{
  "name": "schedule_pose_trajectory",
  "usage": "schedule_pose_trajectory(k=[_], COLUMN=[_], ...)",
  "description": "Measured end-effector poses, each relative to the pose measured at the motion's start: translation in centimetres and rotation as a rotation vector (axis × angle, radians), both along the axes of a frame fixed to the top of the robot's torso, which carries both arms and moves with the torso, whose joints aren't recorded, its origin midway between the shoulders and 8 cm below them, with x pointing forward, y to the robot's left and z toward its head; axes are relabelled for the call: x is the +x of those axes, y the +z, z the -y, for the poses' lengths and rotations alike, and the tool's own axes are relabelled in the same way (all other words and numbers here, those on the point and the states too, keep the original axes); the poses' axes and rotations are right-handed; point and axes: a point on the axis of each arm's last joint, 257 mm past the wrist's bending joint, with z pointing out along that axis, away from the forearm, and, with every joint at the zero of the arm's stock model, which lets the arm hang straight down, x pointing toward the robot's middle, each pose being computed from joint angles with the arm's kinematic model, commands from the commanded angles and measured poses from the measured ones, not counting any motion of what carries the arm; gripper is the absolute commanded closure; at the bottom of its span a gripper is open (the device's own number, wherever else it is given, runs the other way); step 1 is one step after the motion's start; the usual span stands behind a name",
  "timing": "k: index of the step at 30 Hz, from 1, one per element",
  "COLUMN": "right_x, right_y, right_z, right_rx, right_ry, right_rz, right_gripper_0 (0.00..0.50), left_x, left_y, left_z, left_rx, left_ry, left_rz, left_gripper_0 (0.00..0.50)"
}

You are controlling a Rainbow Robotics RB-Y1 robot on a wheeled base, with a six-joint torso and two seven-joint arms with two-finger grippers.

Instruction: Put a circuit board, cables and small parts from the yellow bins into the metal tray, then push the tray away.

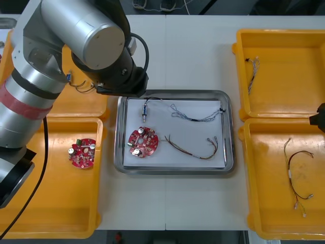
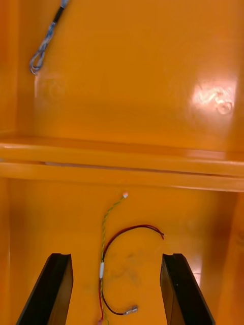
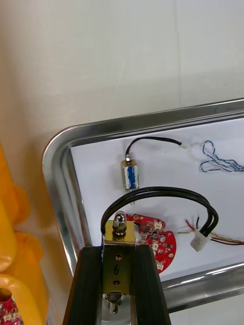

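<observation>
Your left pincer (image 3: pixel 119 249) grips a small metal part (image 3: pixel 120 234) over the metal tray (image 3: pixel 61 167); right pincer (image 2: pixel 117 258) released above a yellow bin (image 2: pixel 51 228).

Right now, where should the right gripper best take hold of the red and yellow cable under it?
At its straight middle run, from above: the red and yellow cable lies flat in the yellow bin, lengthwise between the right gripper's open fingers.

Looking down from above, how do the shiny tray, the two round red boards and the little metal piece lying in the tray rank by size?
1. The metal tray, clearly largest.
2. The circuit board in the tray and the second circuit board, in a yellow bin: nearly alike, unranked.
3. The small metal part, smallest.
</observation>
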Motion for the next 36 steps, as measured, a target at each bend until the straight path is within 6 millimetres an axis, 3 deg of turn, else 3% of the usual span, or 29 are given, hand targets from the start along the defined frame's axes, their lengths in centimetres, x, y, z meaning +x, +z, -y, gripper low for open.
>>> schedule_pose_trajectory(k=[10, 15, 26, 36], right_x=[-1.6, -1.9, -2.4, -3.1], right_y=[-2.3, -3.0, -3.7, -4.3], right_z=[1.4, 1.5, 1.5, 1.6], right_rx=[0.022, 0.036, 0.044, 0.071], right_ry=[-0.053, -0.057, -0.06, -0.086], right_rz=[-0.059, -0.08, -0.098, -0.115], right_gripper_0=[0.0, 0.0, 0.0, 0.0], left_x=[0.3, 1.2, 3.3, 3.3], left_y=[-2.8, -4.5, -7.7, -10.0], left_z=[3.1, 3.8, 5.0, 5.5], left_rx=[-0.012, -0.051, -0.068, -0.041], left_ry=[0.023, 0.103, 0.103, 0.074], left_rz=[0.028, 0.033, 0.055, 0.054], left_gripper_0=[0.495, 0.495, 0.495, 0.495])
